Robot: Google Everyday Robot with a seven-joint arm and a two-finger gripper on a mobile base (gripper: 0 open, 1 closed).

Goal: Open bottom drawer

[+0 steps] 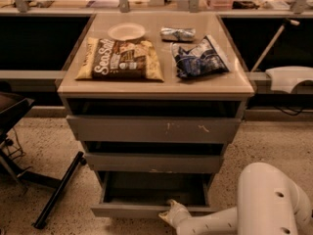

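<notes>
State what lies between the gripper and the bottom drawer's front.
Nothing shows there. In the camera view the gripper sits right against the front of the partly open bottom drawer, right of its middle, with no bare stretch between.
</notes>
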